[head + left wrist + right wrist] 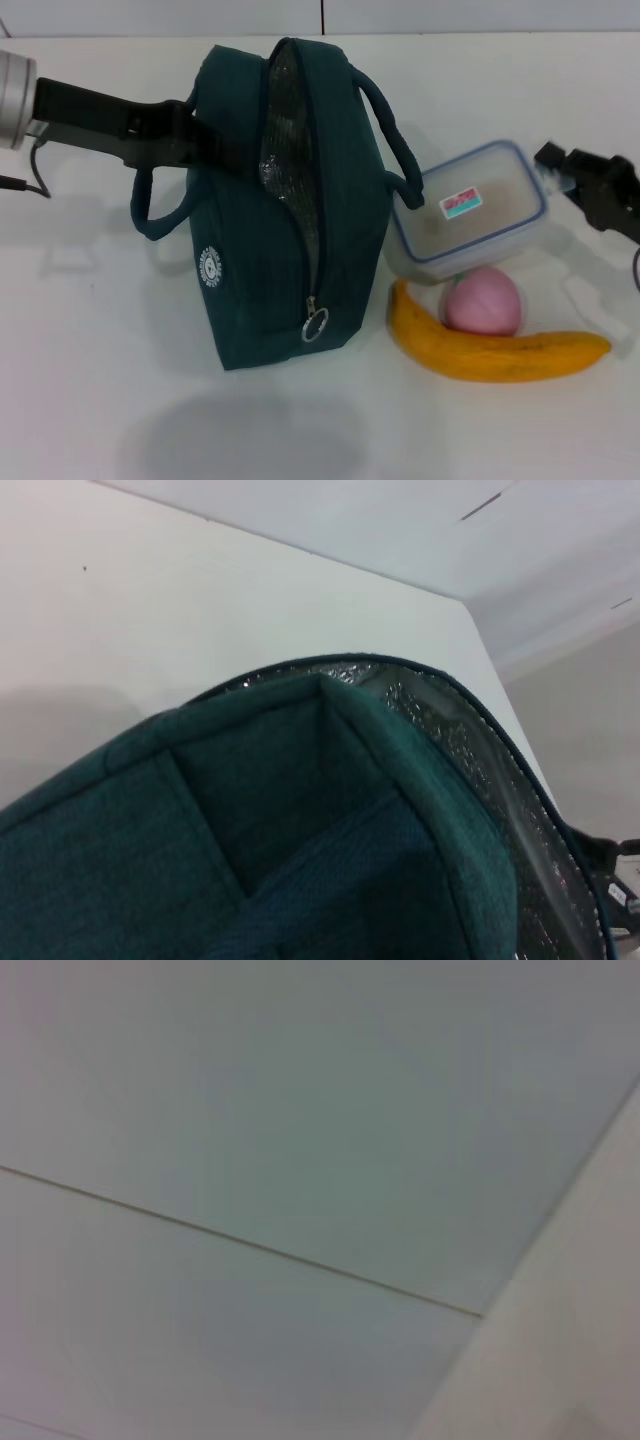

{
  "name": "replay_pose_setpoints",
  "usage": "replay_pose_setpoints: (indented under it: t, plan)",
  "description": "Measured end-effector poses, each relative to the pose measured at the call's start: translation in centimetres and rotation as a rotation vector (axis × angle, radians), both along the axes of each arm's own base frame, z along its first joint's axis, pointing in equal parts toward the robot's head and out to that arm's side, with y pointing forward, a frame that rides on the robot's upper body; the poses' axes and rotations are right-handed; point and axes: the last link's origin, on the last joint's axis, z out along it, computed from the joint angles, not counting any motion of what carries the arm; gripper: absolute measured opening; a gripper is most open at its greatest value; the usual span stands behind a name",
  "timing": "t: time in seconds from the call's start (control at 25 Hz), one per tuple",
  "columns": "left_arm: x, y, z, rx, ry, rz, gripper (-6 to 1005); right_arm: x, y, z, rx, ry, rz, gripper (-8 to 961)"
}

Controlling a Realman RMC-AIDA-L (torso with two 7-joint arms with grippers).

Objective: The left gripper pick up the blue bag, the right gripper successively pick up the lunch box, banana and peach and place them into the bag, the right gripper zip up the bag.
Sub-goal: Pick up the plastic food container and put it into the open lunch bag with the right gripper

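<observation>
On the near right of the desk [90, 400] lies the banana [495, 355], the peach [483, 300] touching its far side. Behind them the lunch box [470, 215] tilts, held at its right corner by the closed right pincer [560, 170]. Left of these, the blue bag [275, 250] hangs unzipped, gripped at its far-left side by the left pincer [195, 140].

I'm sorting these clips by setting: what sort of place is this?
Probably a lab test bench rather than a kitchen: a bare white table against plain pale wall panels, with only staged props, the blue bag, lunch box, banana and peach.
</observation>
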Motion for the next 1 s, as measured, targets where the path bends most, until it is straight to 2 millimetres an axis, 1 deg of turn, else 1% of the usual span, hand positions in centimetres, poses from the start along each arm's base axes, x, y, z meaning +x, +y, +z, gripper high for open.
replay_pose_setpoints:
  t: [0.2, 1.0]
  plan:
    - [0.0, 0.0, -0.2, -0.008, -0.008, 0.0, 34, -0.4, -0.3, 1.3, 0.08, 0.054, 0.038, 97]
    - [0.3, 0.0, -0.1, -0.009, -0.023, -0.013, 35, 0.7, -1.8, 3.7, 0.188, 0.18, 0.001, 97]
